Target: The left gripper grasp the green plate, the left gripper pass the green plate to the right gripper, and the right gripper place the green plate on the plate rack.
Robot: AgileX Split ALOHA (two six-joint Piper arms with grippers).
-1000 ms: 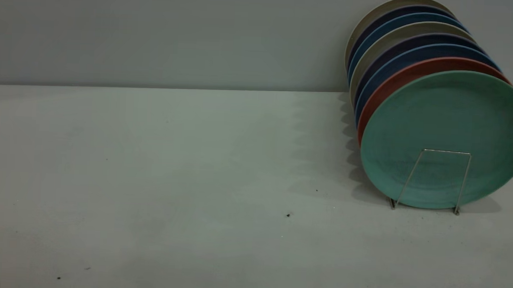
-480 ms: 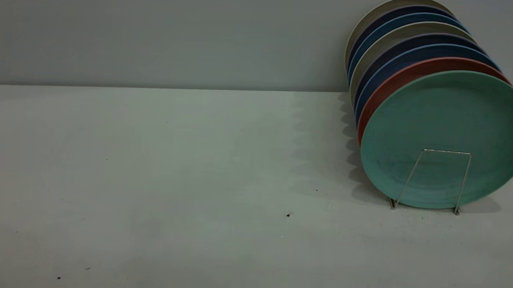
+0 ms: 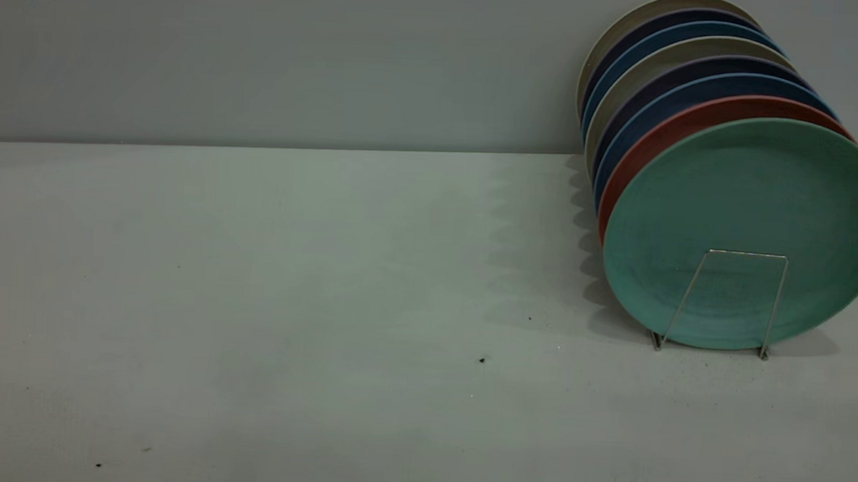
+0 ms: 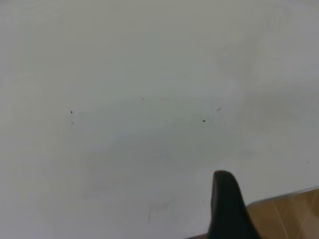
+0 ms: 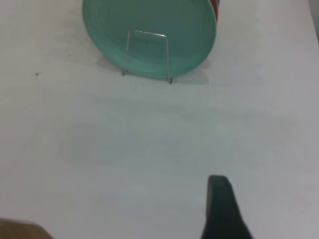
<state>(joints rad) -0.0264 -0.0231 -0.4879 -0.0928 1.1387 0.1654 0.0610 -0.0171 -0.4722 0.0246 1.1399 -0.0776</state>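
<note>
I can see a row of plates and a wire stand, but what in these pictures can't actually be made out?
- Both tools: absent from the exterior view; each wrist view shows just one dark finger, cut off by the edge, so open or shut is unknown.
- Plates behind the green plate: only rim slivers show, like the red plate; it hides the rest.
- Plate rack: only its front loop shows; plates cover the rest.

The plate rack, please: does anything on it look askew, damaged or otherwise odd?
Nothing stands out. The green plate stands at the front of the rack, behind the front wire loop, leaning like the plates behind it.
</note>
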